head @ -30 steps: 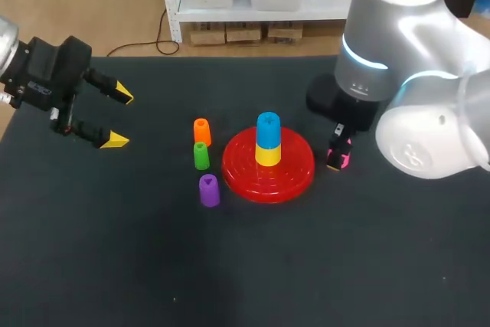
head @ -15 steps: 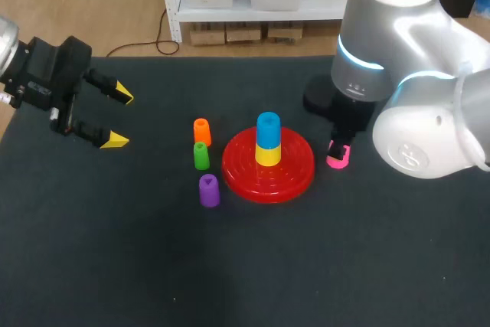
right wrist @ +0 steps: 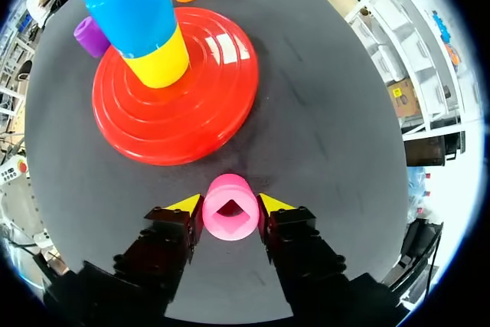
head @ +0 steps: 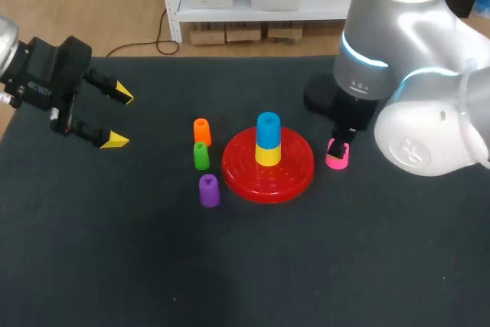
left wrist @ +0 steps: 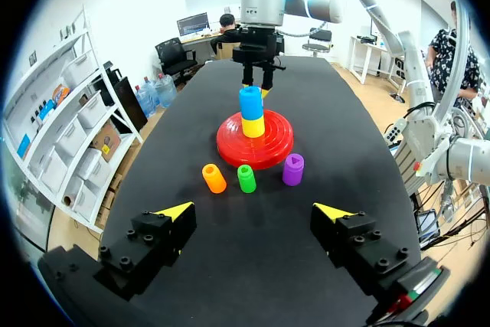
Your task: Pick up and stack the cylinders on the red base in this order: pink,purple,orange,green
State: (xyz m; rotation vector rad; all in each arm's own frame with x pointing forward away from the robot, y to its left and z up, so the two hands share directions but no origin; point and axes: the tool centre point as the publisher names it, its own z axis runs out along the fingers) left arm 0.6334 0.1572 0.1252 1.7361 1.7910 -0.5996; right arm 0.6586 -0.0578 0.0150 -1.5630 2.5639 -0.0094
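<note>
Right of the red base point(head: 295, 170), just off its rim: pink cylinder point(right wrist: 230, 218), pinched in the right gripper point(right wrist: 230, 206), one yellow tip against each side. Hollow end facing the wrist camera. Can't tell whether lifted off the table or resting on it.

Vs about 2 s ago in the head view: more pink showing under the black fingers now; back then mostly hidden behind them. Same spot beside the base, right arm barely shifted.

On the base's centre: yellow cylinder point(head: 267, 155) with blue cylinder point(head: 268, 129) on top, unchanged.

Left of the base, close to its rim, all upright, all unmoved: orange cylinder point(head: 201, 131) farthest back, green cylinder point(head: 200, 156) just in front of it, purple cylinder point(head: 208, 190) nearest the front.

Well left of the base: left gripper point(head: 120, 119), fingers spread wide with nothing between them, same pose as before.
</note>
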